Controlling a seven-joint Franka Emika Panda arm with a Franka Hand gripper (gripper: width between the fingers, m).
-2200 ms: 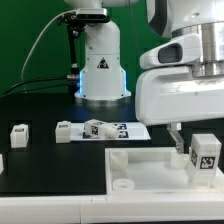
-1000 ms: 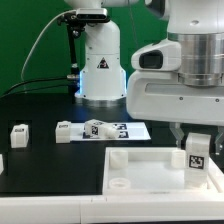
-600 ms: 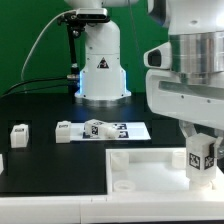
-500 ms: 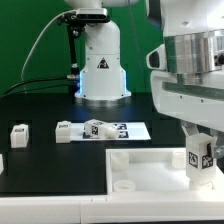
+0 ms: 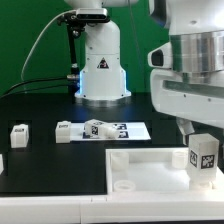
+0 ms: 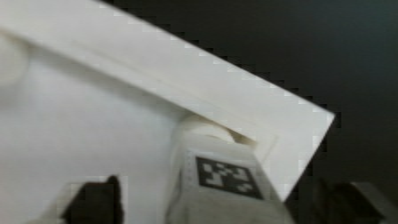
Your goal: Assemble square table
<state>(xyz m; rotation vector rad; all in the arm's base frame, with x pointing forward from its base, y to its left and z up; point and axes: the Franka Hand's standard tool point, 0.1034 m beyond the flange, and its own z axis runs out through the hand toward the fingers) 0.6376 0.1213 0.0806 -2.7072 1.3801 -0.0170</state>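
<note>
The square table's white panel lies at the front of the black table, rim up. A white leg with a black-and-white tag stands upright at the panel's corner on the exterior view's right. My gripper hangs right over that leg. In the wrist view the tagged leg rises from the corner socket of the panel, between my dark fingers. A gap shows on each side of the leg. The gripper is open.
Two loose white legs lie on the black table at the exterior view's left. A third leg rests on the marker board. The arm's white base stands behind, with cables.
The jaws have spread apart and let go of the leg, which stays upright at the panel's corner. Before that, the hand turned over the leg.
</note>
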